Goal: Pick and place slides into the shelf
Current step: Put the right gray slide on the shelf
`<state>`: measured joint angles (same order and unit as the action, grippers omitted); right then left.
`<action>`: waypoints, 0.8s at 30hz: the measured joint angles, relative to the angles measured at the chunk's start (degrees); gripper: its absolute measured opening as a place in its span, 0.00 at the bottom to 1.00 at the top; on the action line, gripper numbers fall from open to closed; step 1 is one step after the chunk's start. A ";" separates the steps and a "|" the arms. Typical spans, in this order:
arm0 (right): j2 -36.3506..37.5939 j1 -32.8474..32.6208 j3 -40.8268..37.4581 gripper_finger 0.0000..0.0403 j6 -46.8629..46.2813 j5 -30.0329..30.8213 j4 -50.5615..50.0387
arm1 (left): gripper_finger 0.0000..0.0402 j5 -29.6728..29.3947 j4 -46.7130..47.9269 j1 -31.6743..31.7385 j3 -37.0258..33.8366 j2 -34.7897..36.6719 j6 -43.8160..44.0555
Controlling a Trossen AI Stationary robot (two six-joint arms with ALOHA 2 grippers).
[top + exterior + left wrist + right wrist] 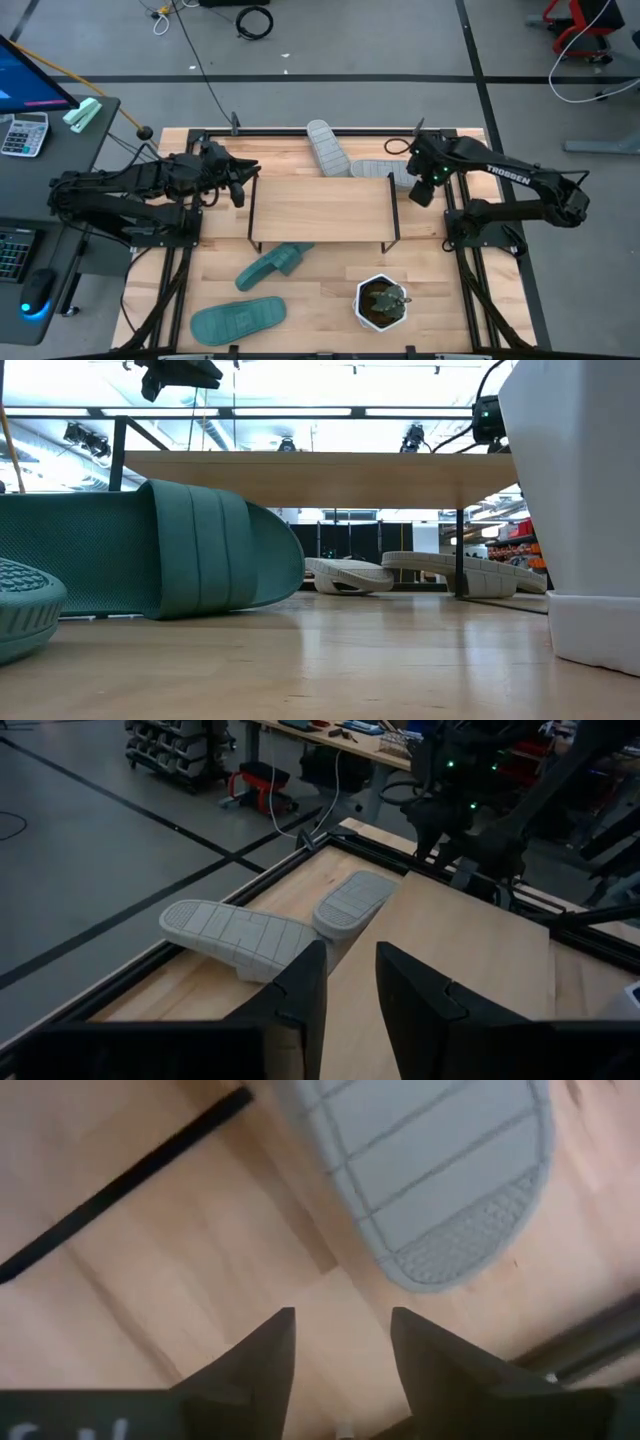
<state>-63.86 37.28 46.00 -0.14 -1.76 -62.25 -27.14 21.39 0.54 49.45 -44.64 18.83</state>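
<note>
the shelf (320, 205) board hides part of the grey slide (385, 172) at its far right corner and the end of a teal slide (272, 265) at its near edge. the white planter (585, 510) is cut off by the low view's right edge.

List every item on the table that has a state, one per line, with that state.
Left grey slide: sole up, behind the shelf, unheld.
Right grey slide: sole up, partly under the shelf's back edge.
Teal slide near shelf: on its side, toe under the front edge.
Front teal slide: sole up.
Shelf: upright, top bare.
Left gripper: open, empty.
Right gripper: open, empty.
</note>
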 joint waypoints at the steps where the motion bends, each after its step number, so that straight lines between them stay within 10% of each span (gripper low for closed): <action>1: -0.56 0.03 0.00 0.44 -1.53 0.00 0.44 | 0.24 0.00 0.00 0.00 0.00 0.00 0.00; 24: -5.74 9.78 -0.74 0.44 -26.15 -0.51 15.00 | 0.25 0.00 -0.09 0.00 0.00 0.00 0.07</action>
<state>-69.60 47.05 45.25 -26.29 -2.27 -47.25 -27.14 21.30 0.54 49.45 -44.64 18.90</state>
